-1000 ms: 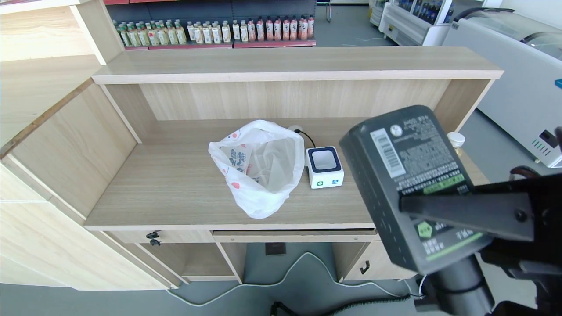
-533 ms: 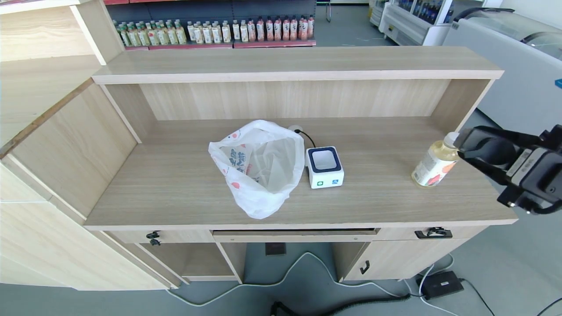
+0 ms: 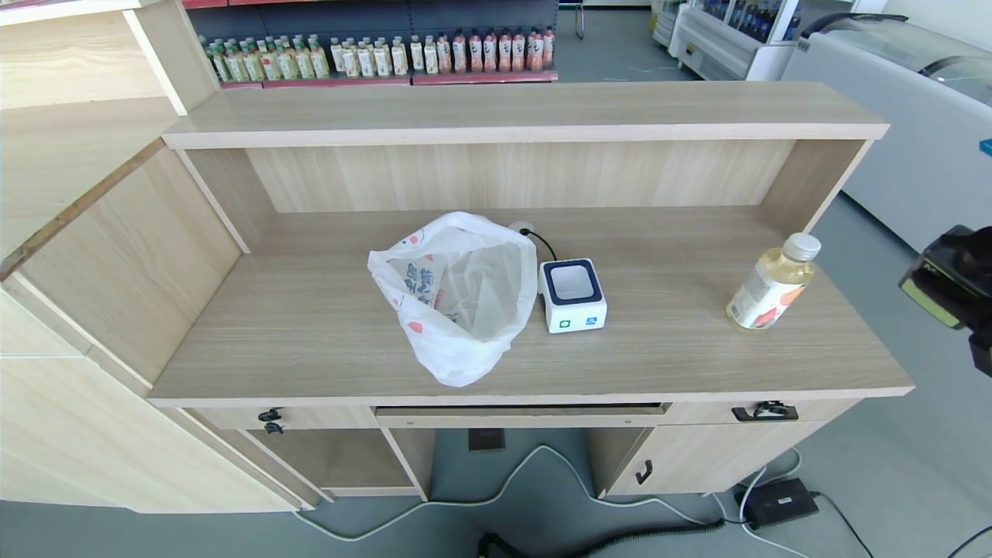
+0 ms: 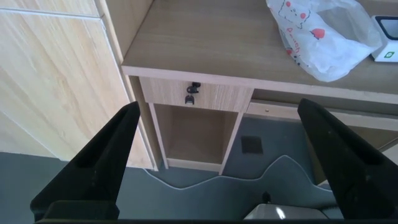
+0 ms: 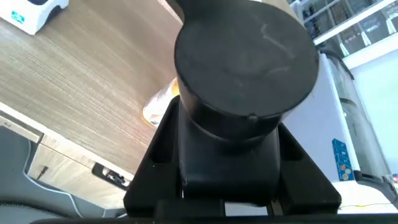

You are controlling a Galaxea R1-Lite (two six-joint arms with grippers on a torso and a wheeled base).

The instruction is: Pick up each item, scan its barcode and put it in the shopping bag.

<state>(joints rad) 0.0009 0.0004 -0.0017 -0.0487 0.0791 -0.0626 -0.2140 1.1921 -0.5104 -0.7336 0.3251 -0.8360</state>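
The black tub [image 5: 245, 56] is up in the air, past the right edge of the counter [image 3: 666, 349]. The head view cuts most of it off. The right gripper [image 5: 230, 168] is clamped on it, 1 finger on each side. In the right wrist view the tub hides most of the bottle [image 3: 771, 287], which stands near that edge. The bag [image 3: 453, 291] and scanner [image 3: 573, 294] sit side by side mid-counter. The left gripper [image 4: 219, 106] is held back in front of the counter's left part, its 2 fingers wide apart, holding nothing.
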